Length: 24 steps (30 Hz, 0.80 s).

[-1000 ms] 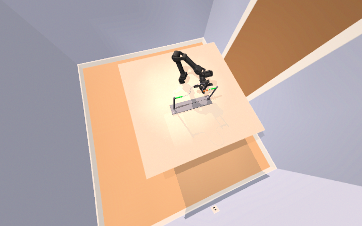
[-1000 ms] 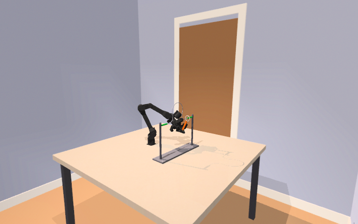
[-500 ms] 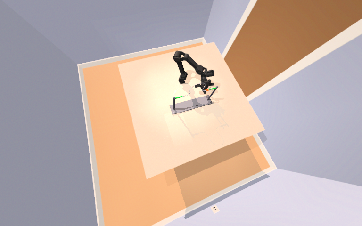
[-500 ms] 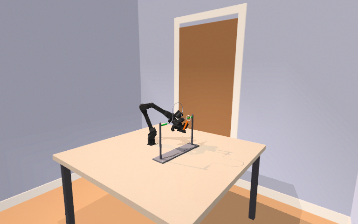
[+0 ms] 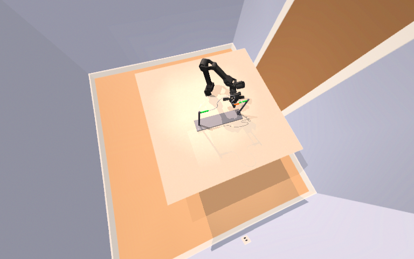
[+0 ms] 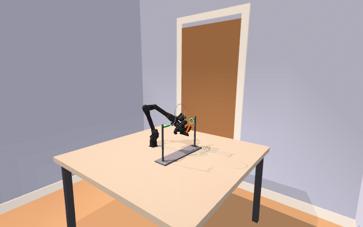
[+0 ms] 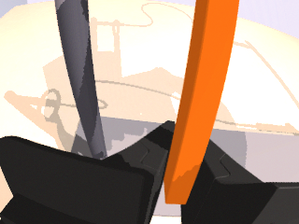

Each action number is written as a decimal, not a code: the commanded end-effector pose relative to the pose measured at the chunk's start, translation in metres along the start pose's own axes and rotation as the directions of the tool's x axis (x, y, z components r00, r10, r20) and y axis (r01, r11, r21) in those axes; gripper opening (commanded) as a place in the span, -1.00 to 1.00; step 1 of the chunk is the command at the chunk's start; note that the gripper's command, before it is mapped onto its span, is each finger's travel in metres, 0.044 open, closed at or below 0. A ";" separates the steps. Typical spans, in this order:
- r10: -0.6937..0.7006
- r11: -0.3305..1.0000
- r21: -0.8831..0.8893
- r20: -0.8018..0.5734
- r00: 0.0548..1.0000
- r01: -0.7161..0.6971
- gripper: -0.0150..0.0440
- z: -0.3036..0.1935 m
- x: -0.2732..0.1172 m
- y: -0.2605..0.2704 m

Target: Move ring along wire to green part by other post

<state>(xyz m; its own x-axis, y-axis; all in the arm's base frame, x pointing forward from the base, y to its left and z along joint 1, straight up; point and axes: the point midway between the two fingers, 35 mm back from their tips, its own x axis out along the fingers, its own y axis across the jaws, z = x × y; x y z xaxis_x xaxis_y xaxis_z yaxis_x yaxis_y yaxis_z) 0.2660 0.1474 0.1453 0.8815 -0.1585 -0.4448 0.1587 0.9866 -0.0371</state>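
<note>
My gripper is shut on the orange handle, which slants up from the fingers. The pale ring at its top is around the wire at the inner end of the far green part, a little short of the far post. Whether the ring touches the wire is too small to tell. The other green part is at the near post. The ring is out of the wrist view.
The thin grey wire rises in a tall loop beside the wrist and arm; their clearance cannot be told. Both posts stand on a grey base on the table. The far post is close beside the gripper.
</note>
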 end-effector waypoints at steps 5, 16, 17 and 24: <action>-0.002 1.000 0.008 0.004 1.000 0.002 -1.00 -0.001 0.001 0.000; 0.000 1.000 0.001 0.002 1.000 0.000 -0.91 -0.001 0.001 0.000; 0.000 1.000 0.001 0.002 1.000 0.000 -0.82 -0.001 0.001 0.000; 0.000 1.000 0.001 0.002 1.000 0.000 -0.20 -0.001 0.001 0.000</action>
<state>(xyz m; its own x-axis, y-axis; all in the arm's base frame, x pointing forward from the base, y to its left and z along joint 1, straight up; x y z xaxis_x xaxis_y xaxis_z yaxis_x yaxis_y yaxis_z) 0.2662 0.1475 0.1443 0.8822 -0.1587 -0.4433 0.1595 0.9866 -0.0359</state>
